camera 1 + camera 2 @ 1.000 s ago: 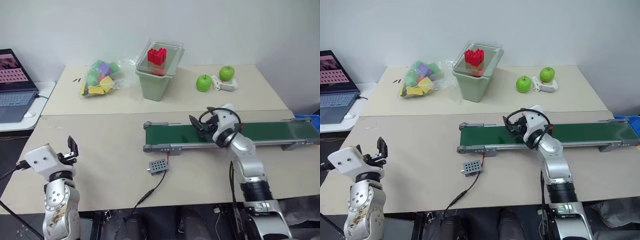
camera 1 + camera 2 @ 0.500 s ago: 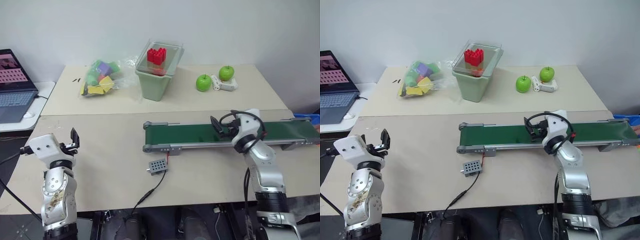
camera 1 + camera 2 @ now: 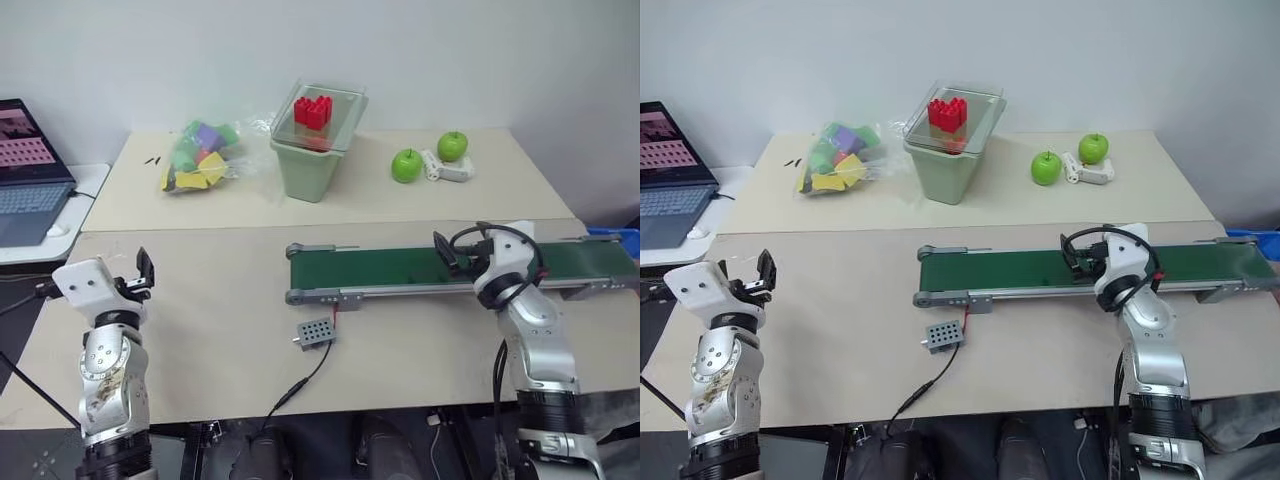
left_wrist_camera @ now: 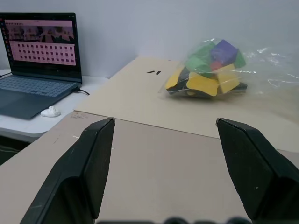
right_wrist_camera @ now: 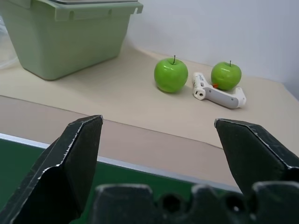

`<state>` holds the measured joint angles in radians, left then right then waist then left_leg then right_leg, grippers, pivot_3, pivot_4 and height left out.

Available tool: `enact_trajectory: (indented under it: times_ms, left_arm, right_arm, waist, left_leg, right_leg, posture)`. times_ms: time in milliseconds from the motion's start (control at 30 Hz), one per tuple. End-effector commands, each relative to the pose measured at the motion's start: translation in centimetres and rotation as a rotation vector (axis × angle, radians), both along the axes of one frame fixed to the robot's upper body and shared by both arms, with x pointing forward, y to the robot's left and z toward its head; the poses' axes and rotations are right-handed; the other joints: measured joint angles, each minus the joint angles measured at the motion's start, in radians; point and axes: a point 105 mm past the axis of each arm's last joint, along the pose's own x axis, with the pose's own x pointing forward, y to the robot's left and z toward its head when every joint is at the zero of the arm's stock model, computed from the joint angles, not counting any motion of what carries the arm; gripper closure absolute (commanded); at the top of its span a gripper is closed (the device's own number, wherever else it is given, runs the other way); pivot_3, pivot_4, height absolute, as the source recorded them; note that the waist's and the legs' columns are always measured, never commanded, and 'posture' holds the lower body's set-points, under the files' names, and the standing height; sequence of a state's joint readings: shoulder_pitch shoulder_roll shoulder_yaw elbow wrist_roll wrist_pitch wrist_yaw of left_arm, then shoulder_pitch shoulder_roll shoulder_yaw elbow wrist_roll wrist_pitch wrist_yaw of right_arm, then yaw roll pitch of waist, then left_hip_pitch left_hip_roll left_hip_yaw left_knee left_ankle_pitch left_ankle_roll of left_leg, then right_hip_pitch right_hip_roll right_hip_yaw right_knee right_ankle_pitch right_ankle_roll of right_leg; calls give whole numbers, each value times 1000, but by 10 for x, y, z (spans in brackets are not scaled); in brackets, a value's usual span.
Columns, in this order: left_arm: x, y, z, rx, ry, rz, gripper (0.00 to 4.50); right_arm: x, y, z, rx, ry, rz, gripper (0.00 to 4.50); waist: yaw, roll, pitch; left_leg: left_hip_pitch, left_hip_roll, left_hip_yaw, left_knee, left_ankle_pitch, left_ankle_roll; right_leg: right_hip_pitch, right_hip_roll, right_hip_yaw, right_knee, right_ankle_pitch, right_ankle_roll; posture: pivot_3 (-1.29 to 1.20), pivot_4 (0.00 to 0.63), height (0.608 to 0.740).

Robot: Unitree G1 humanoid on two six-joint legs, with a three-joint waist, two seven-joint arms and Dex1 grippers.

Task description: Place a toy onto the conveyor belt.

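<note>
A clear bag of coloured foam blocks lies at about ten o'clock on the far tabletop, its loose plastic spread to the right, with yellow, green and purple pieces inside. Just to its right stands a pale green bin with a clear lid, and a red brick toy sits on top of that lid. Nothing lies on the belt.

The tabletop is pale beige, made of two boards meeting in a seam that runs across, with a white wall behind. Off its left edge, on a lower white desk, an open laptop shows a pink grid on its screen.

The belt runs from the middle of the tabletop out toward three o'clock, dark green in a grey frame. Just in front of its left end a small grey box lies with a black cable trailing off the near edge. Beyond the belt, at about one o'clock, two green apples flank a white gadget.

The left hand hovers at nine o'clock, fingers wide apart and holding nothing. The right hand hangs over the belt's right half, also spread wide and bare.
</note>
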<state>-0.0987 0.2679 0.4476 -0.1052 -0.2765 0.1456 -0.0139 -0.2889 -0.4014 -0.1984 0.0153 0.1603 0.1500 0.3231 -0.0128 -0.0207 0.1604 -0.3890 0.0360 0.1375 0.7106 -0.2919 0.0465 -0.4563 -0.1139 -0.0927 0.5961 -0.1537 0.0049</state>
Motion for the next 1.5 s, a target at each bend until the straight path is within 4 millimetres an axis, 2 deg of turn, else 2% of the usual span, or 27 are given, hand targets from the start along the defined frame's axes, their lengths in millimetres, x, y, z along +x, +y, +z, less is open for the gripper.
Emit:
enact_trajectory:
  times_ms: [33,667,800,967,1200,1500]
  left_arm:
    - [3,-1,17,41,-61,-7,804]
    - [8,-1,25,50,-75,-13,804]
    - [11,-6,28,43,-87,-20,804]
    - [17,-12,26,44,-87,-24,804]
    - [27,-20,30,28,-112,-50,804]
    - [38,-22,25,25,-82,-87,804]
  right_arm:
    - [-1,0,17,-16,-58,-2,0]
    - [5,17,18,11,-76,20,0]
    - [4,22,17,19,-76,32,0]
    - [8,18,15,20,-75,14,0]
    - [11,17,24,21,-106,5,0]
    - [3,-3,27,3,-118,-58,0]
  waist:
    - [1,0,0]
    - [0,0,0]
    - [1,0,0]
    - [0,0,0]
    - [0,0,0]
    - [1,0,0]
  left_leg:
    - [0,0,0,0,0,0]
    - [0,0,0,0,0,0]
    - [0,0,0,0,0,0]
    - [0,0,0,0,0,0]
    - [0,-1,0,0,1,-1]
    - [0,-1,0,0,1,-1]
  right_leg:
    - [0,0,0,0,0,0]
    - [0,0,0,0,0,0]
    - [0,0,0,0,0,0]
    - [0,0,0,0,0,0]
    - [0,0,0,0,0,0]
    - [0,0,0,1,0,0]
  posture:
    - [0,150,740]
    - [0,150,740]
    - [0,150,740]
    - [0,150,740]
    - [0,150,740]
    - [0,150,740]
